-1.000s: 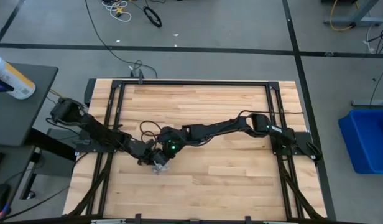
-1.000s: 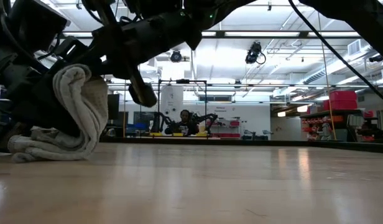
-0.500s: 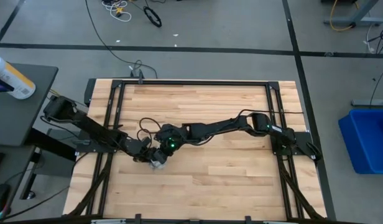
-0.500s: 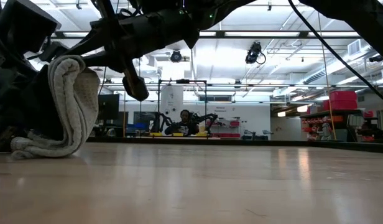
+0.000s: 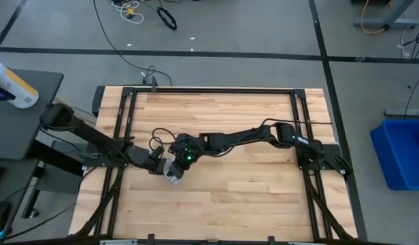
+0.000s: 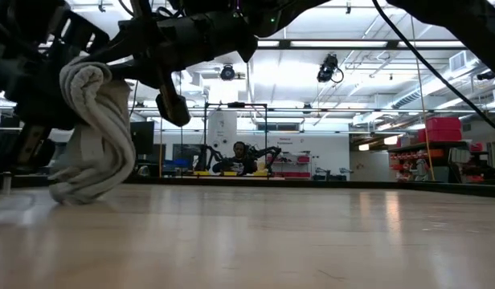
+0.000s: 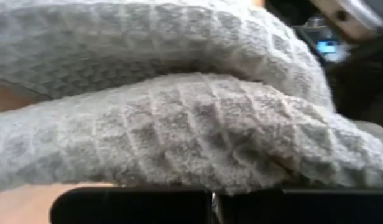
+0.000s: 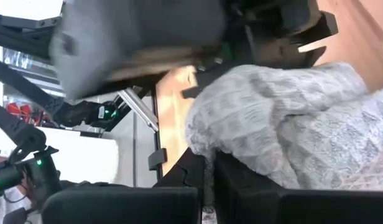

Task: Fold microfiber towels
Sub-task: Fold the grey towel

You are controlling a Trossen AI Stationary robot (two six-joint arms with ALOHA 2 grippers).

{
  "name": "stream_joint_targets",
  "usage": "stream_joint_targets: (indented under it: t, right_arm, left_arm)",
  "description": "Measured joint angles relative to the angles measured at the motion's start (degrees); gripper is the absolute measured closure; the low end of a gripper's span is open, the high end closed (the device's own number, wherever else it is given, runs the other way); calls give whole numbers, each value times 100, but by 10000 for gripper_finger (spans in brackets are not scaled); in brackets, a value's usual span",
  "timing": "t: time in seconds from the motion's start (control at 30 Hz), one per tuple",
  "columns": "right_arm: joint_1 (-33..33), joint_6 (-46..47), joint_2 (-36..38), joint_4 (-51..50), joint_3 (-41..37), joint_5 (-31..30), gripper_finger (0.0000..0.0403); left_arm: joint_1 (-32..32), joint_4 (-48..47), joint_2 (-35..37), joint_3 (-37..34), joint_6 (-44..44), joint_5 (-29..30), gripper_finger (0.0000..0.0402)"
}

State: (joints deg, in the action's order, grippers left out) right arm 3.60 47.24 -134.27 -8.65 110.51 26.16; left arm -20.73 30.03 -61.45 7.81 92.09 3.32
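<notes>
From above, the two dark arms meet over the wooden table (image 5: 250,184), a little toward nine o'clock of its middle, and the towel (image 5: 172,173) is bunched into a small pale lump right where they come together. The left gripper (image 5: 163,169) reaches in from the nine o'clock side and the right gripper (image 5: 178,163) comes across from three o'clock, with a green light glowing on its wrist; the two sit just beside each other on the cloth. Both have their fingers pinched tight, and each has a fold of the towel caught between them. Seen level from the table's edge, the towel (image 6: 91,132) hangs in a thick, twisted roll from the dark arm parts above it, draped over at the top and trailing down so its lowest fold rests on the table (image 6: 296,241). Up close past the left arm's fingers, the towel (image 7: 179,112) fills almost everything, a waffle weave in two soft rolls lying right against the fingers. Past the right arm's fingers the towel (image 8: 291,118) is heaped the same way, pressed against them, with the other arm's dark body looming just beyond it. Far across the room a person (image 6: 239,157) sits at another bench.
</notes>
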Motion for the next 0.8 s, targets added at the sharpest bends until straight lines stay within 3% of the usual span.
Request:
stream_joint_targets:
  t: [0.37, 0.6, 0.8]
  right_arm:
    - [-365, -259, 6, -818, -1, -71, 393]
    - [-584, -466, 2, -1027, -1, 138, 393]
    - [-624, -884, 1, -1570, -1, 198, 393]
  left_arm:
    - [-281, -1221, 1021, 20, 51, 222, 390]
    - [-295, -1576, 1123, 22, -27, 204, 377]
    - [-297, -1563, 1126, 22, -98, 36, 395]
